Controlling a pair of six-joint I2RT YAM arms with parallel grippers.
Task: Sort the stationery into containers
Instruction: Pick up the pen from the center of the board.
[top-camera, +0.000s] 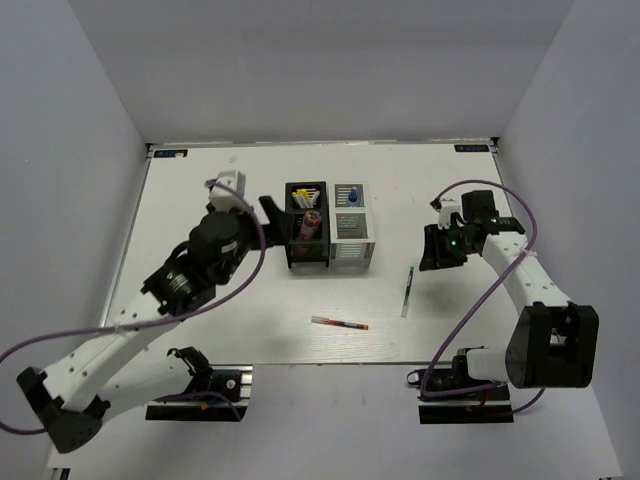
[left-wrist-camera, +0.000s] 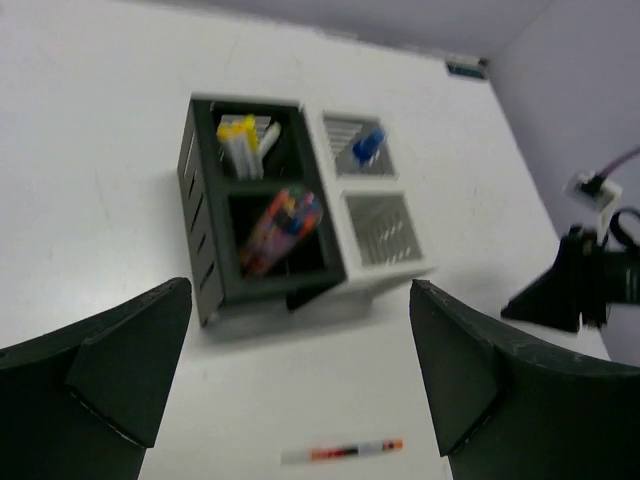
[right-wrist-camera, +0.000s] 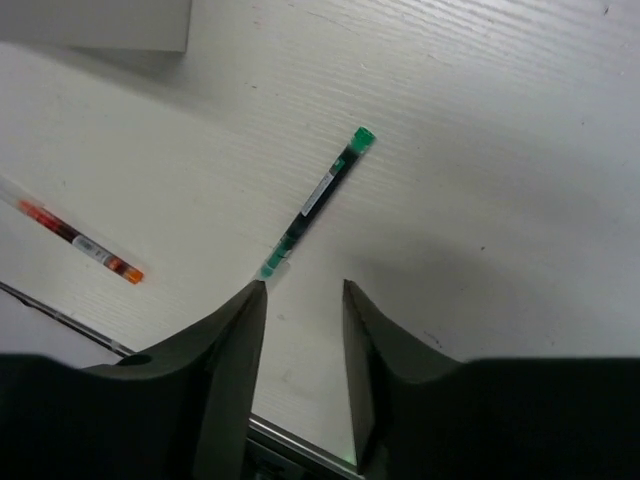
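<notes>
The left wrist view is soft with blur, so the item in the near compartment of the black organiser box (left-wrist-camera: 200, 230) reads only as a pinkish-red stubby shape (left-wrist-camera: 280, 225) with patches of colour; what it is cannot be told. The far compartment of that box holds upright white sticks with yellow tips (left-wrist-camera: 243, 145). The white organiser box (left-wrist-camera: 390, 275) is joined to its right side; both are rectangular with slotted walls, and a small blue-capped bottle (left-wrist-camera: 368, 145) leans in the white box's far compartment. The left gripper (left-wrist-camera: 300, 320) hangs near the boxes on their near-left side, its dark, matte, wedge-shaped fingers spread wide with nothing between them; their bases are cut off by the frame.

The right gripper (right-wrist-camera: 303, 300) hovers over the white table (right-wrist-camera: 500, 150), whose surface shows fine parallel grain; its fingers stand a narrow gap apart, empty, just by the far end of the slim green pen (right-wrist-camera: 315, 205) without touching it. The pen lies flat, right of the boxes. The slim red pen (top-camera: 339, 322) lies flat near of the boxes; its far end is cut off in the right wrist view.
</notes>
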